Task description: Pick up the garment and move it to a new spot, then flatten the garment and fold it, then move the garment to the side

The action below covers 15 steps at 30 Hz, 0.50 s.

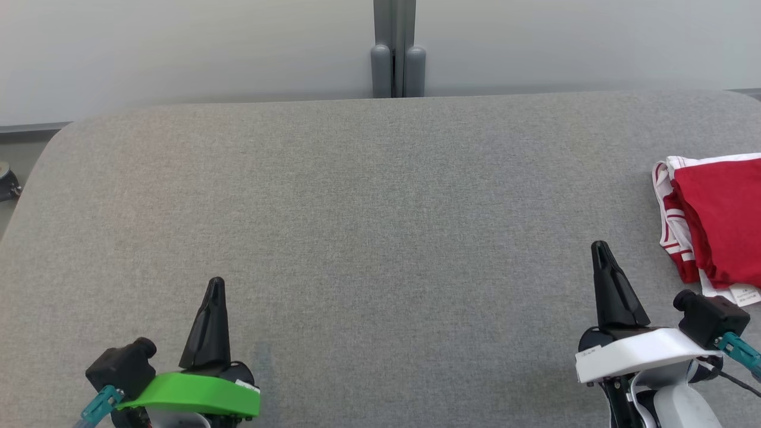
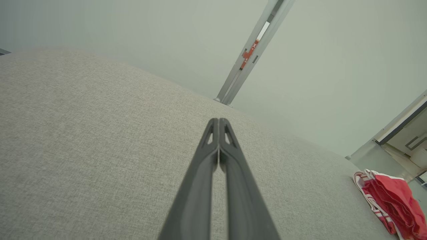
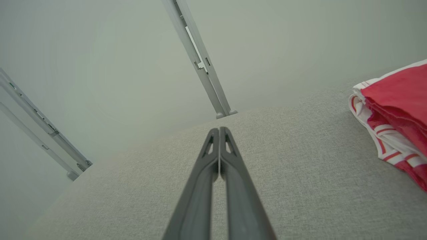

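From the head we look forward and down on the grey table [image 1: 380, 196], the grey post [image 1: 392, 65] behind it at the top; our left wrist camera sits low, close over the table, sighting along the left gripper [image 2: 218, 120] toward that post, the red garment [image 2: 392, 198] at lower right; our right wrist camera lies equally low behind the right gripper [image 3: 219, 129], the garment near at its right edge; all three share table, post and garment.

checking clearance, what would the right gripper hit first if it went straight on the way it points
Nothing close: the right gripper points over bare table, with the garment off to its right. Past the far edge, the grey post or wall looks first, depth unclear.
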{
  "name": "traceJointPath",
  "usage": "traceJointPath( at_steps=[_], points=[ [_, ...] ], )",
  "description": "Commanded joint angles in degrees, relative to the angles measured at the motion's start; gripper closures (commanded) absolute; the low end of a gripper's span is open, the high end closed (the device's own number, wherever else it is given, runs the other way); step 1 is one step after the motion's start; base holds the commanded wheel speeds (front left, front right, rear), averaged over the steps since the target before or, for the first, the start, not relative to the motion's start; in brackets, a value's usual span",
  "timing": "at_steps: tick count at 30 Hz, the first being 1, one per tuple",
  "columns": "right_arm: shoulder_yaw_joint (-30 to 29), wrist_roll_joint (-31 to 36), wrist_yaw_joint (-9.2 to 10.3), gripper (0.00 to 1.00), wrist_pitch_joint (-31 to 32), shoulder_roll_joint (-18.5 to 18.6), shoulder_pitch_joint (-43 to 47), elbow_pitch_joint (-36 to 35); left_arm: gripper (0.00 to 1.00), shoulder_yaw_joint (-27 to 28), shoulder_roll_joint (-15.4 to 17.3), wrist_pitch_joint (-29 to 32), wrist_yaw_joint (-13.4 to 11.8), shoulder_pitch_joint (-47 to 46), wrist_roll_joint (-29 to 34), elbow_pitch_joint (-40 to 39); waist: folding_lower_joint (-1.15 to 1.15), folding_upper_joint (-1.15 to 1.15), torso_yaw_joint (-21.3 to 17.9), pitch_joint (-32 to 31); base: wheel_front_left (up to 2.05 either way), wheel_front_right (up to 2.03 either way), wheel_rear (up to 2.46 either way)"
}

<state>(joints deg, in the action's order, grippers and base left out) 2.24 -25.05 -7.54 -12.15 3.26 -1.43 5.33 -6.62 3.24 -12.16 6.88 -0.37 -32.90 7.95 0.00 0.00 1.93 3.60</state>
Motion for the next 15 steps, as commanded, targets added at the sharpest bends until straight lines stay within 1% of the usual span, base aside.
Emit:
traceJointPath(
  at_steps=[1, 15],
  points=[
    [-0.28, -2.82, 0.01, 1.0, 0.43, 0.52, -1.39, -0.41, 1.0, 0.56, 0.59, 0.37, 0.05, -1.23, -2.58, -0.44, 0.0, 0.0, -0.03, -0.05, 0.0, 0.0, 0.0],
    [-0.95, -16.07, 0.02, 1.0, 3.14, 1.08, -2.14, 1.27, 1.0, 2.02, 1.16, 3.11, 0.24, -2.37, -14.37, 1.03, 0.0, 0.0, -0.27, -0.48, 0.0, 0.0, 0.0]
  ],
)
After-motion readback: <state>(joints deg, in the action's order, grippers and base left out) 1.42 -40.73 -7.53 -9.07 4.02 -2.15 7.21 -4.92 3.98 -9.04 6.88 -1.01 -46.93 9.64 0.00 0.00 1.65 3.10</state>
